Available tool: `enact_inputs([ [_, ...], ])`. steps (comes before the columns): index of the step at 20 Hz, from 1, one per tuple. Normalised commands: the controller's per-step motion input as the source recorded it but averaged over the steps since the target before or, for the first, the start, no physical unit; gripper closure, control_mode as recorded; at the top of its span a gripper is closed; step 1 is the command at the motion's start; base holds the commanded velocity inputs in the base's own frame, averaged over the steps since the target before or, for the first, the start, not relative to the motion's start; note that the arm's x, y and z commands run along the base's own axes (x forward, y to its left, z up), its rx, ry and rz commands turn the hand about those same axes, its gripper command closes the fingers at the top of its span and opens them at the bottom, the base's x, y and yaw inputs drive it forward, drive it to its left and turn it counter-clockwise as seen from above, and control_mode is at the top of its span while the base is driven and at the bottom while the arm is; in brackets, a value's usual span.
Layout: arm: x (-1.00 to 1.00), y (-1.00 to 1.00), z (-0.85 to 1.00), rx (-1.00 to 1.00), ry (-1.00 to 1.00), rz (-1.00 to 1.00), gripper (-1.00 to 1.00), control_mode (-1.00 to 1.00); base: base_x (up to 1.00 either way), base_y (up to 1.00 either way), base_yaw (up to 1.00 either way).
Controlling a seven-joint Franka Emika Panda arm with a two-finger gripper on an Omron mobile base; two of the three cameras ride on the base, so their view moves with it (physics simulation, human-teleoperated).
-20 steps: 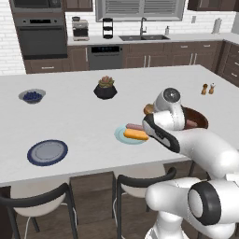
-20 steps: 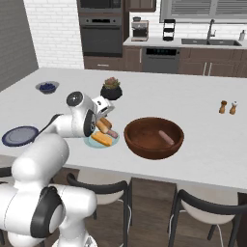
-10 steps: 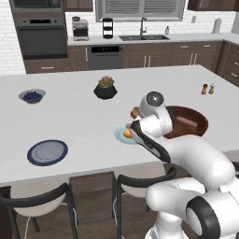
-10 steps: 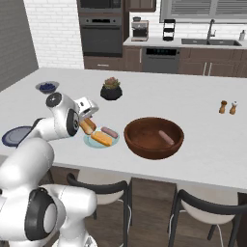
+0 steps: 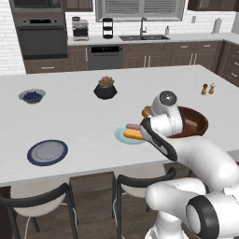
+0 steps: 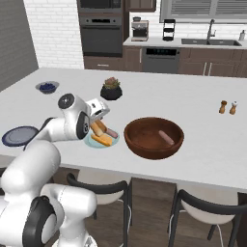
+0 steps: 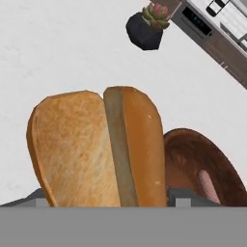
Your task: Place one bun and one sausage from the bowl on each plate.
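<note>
Wooden and dark, the bowl (image 6: 154, 137) has one sausage (image 6: 166, 137) left in it. Just beside it, the teal plate (image 5: 129, 135) already carries a bun and a sausage, while the navy-rimmed plate (image 5: 47, 152) lies bare, well apart. The gripper (image 6: 97, 126), jaws wide, clasps the second bun (image 7: 99, 147) above the teal plate.
</note>
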Motion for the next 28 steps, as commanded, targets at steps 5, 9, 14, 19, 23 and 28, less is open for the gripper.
enact_inputs([
  [5, 0.0, 0.0, 0.0, 0.0, 0.0, 0.0, 1.0, -1.0, 0.0, 0.0, 0.0],
  [9, -0.06, 0.0, 0.0, 0.0, 0.0, 0.0, 1.0, 1.0, -0.03, 0.6, 0.0],
  [14, 0.0, 0.0, 0.0, 0.0, 0.0, 0.0, 1.0, 1.0, 0.05, 1.0, -0.07],
  [19, 0.0, 0.0, 0.0, 0.0, 0.0, 0.0, 1.0, 1.0, 0.33, 1.0, -0.11],
  [23, 0.0, 0.0, 0.0, 0.0, 0.0, 0.0, 1.0, 1.0, 0.23, 0.99, -0.09],
  [28, 0.1, 0.09, -0.27, 0.04, 0.15, -0.02, 1.0, -1.0, 0.03, 0.16, -0.01],
])
